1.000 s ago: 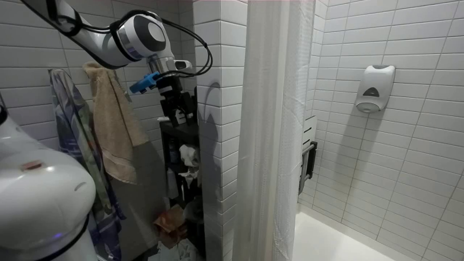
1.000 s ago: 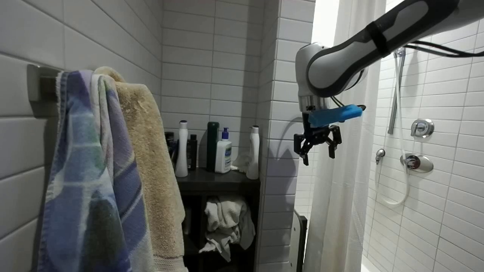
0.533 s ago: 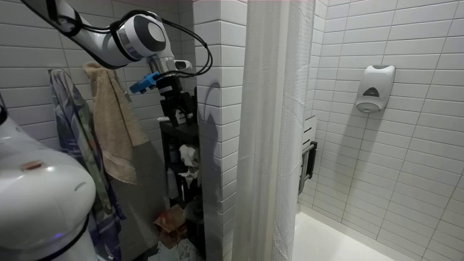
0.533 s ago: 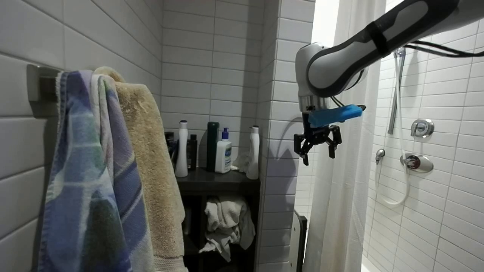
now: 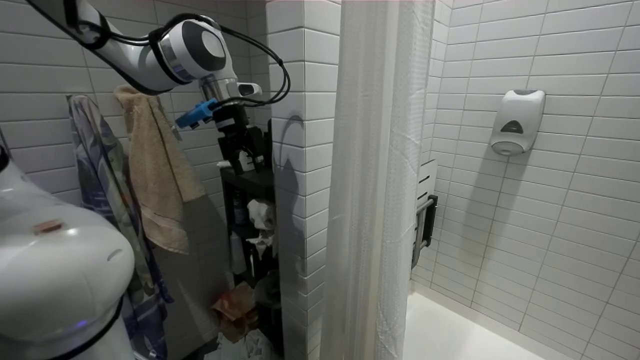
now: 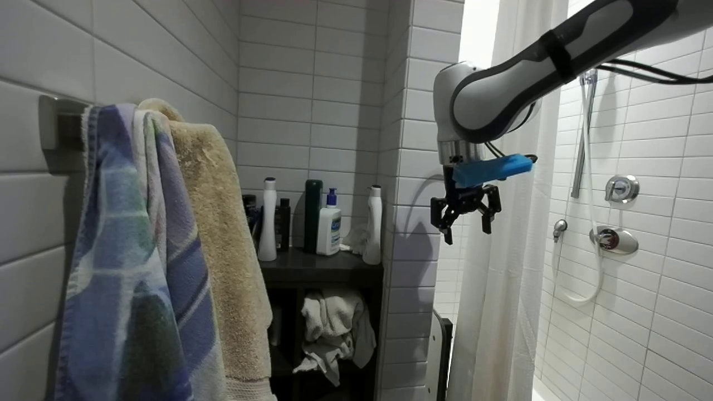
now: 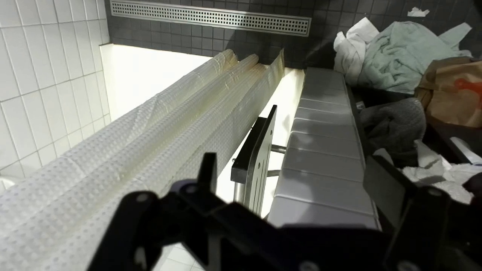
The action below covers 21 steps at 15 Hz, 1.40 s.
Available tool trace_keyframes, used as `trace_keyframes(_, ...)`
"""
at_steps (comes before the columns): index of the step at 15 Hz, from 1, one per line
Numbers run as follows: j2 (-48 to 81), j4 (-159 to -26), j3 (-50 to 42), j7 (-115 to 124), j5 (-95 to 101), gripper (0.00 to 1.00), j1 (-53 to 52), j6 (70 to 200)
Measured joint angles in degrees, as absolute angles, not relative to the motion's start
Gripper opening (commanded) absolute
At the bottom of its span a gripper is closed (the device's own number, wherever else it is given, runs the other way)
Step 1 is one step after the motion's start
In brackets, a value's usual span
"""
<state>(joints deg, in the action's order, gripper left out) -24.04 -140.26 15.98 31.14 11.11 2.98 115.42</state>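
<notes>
My black gripper [image 6: 468, 234] hangs pointing down with its jaws wide apart and nothing between them. In the wrist view, the fingers frame the end of a white tiled partition [image 7: 320, 158], with a fold-up shower seat [image 7: 261, 158] just left of it. The pale shower curtain [image 7: 180, 109] runs along the left side there. On the dark shelf [image 6: 320, 264] stand a white pump bottle with a blue top [image 6: 330, 231], a dark green bottle [image 6: 313, 217] and two slim white bottles, one left [image 6: 268, 223], one right [image 6: 373, 228]. In that view the gripper appears right of them.
A tan towel [image 6: 228, 239] and a blue patterned towel [image 6: 128, 250] hang on the wall. Crumpled white cloth [image 6: 334, 317] spills from the shelf unit. A soap dispenser [image 5: 519, 120] is mounted on the shower wall. A paper bag [image 7: 452, 94] and green towel [image 7: 399, 52] lie low down.
The arm and gripper have shifted very slightly to the left in both exterior views. The jaws have stayed open; the bottles and towels have not moved.
</notes>
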Motion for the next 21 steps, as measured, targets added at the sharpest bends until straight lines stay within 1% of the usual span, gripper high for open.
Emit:
trace_keyframes(5, -24.1, -140.1, 16.6, 31.6, 10.1, 1.00, -2.1, 115.9)
trace_keyframes(10, -24.2, -140.1, 17.7, 32.5, 4.3, 1.00, -7.0, 120.0)
trace_keyframes(13, -24.1, -140.4, 18.9, 35.1, 3.3, 1.00, -7.8, 127.3)
trace_keyframes(18, -24.1, -141.2, 22.2, 39.0, 3.8, 1.00, -8.0, 144.6)
trace_keyframes(21, -24.1, -141.1, 23.5, 38.7, 2.8, 1.00, -9.2, 150.7)
